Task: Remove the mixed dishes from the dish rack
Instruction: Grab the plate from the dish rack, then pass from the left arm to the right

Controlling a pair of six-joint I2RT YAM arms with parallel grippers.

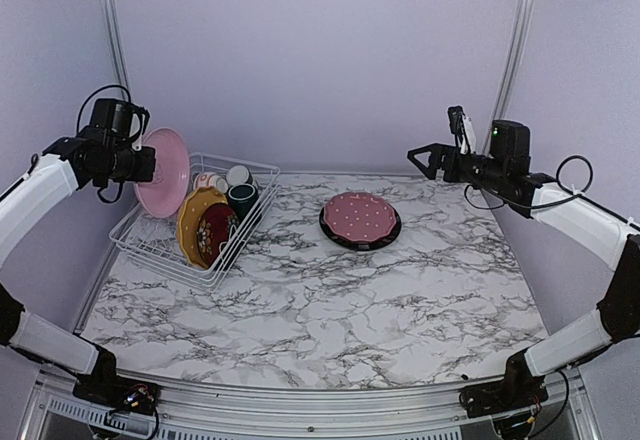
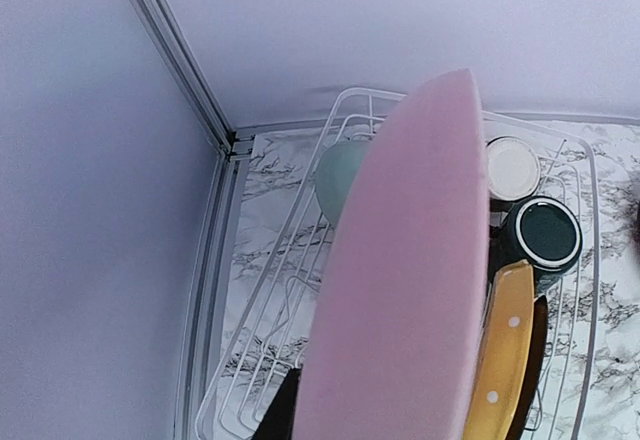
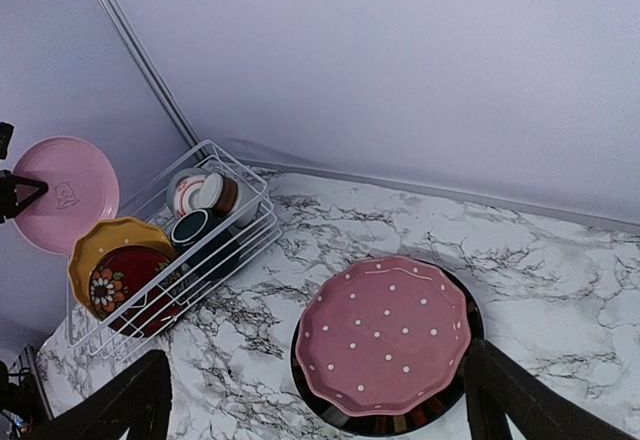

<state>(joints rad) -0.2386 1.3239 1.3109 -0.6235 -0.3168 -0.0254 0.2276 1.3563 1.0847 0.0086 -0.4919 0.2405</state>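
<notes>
My left gripper (image 1: 142, 165) is shut on the rim of a plain pink plate (image 1: 164, 171) (image 2: 400, 280), held on edge above the left end of the dish rack (image 1: 168, 263). In the rack stand a scalloped orange-yellow plate (image 1: 193, 220), a dark red floral plate (image 1: 215, 232), a dark teal mug (image 1: 241, 198), two pale cups (image 1: 212, 180) and a pale green bowl (image 2: 340, 175). A pink white-dotted plate (image 1: 360, 216) lies on a black plate (image 1: 361, 244) at mid-table. Raised at the right, my right gripper (image 1: 430, 155) is open and holds nothing.
The marble table (image 1: 330, 310) is walled by lilac panels at the back and sides. The rack sits at the table's far left corner, close to a metal frame post (image 2: 190, 80). The stacked plates lie right of the rack.
</notes>
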